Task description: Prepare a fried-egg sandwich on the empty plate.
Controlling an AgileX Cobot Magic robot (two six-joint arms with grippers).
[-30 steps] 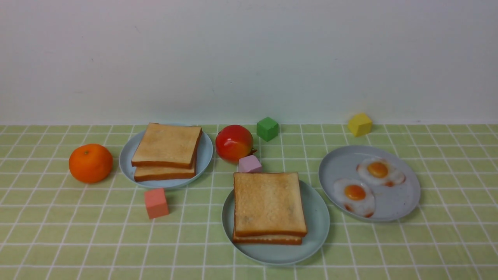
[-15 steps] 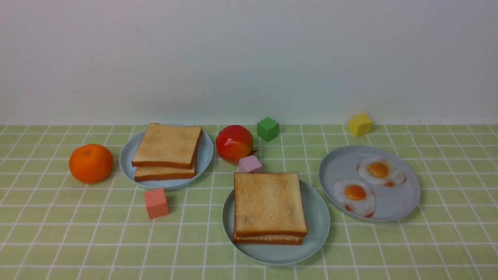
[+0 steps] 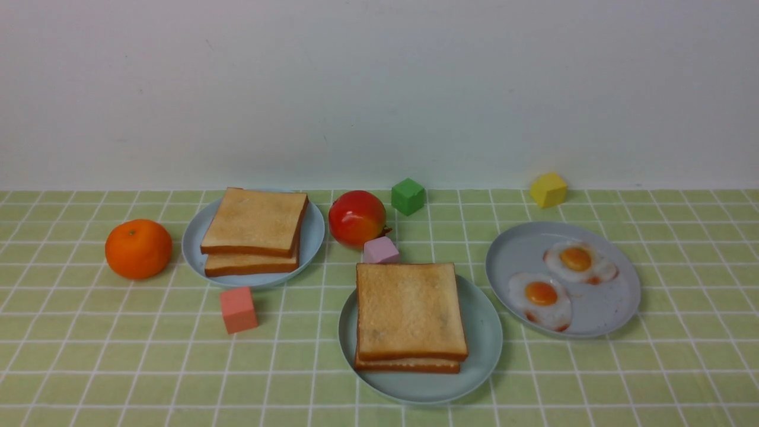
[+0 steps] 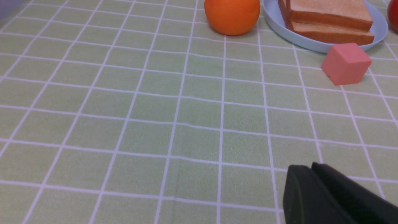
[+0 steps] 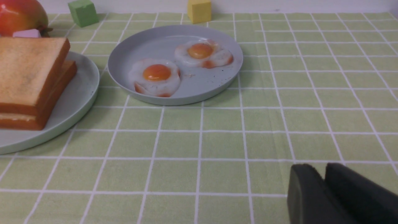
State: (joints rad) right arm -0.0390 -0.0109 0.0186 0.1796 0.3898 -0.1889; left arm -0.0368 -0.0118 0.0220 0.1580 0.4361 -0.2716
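Two toast slices with egg between make the fried-egg sandwich [image 3: 410,317], finished on the mint plate [image 3: 483,344]. Left gripper [image 4: 311,186], jaws together and empty, rests well short of the pink cube [image 4: 345,63]. Right gripper [image 5: 323,189], jaws nearly together and empty, sits clear of the egg plate [image 5: 149,43] ahead.

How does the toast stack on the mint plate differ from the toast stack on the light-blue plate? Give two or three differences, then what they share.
The fried-egg sandwich on the mint plate shows a pale egg layer between its slices; the plain toast stack on the light-blue plate shows none. The sandwich sits nearer the camera, centre; the plain stack sits farther back, left. Both are two square golden slices.
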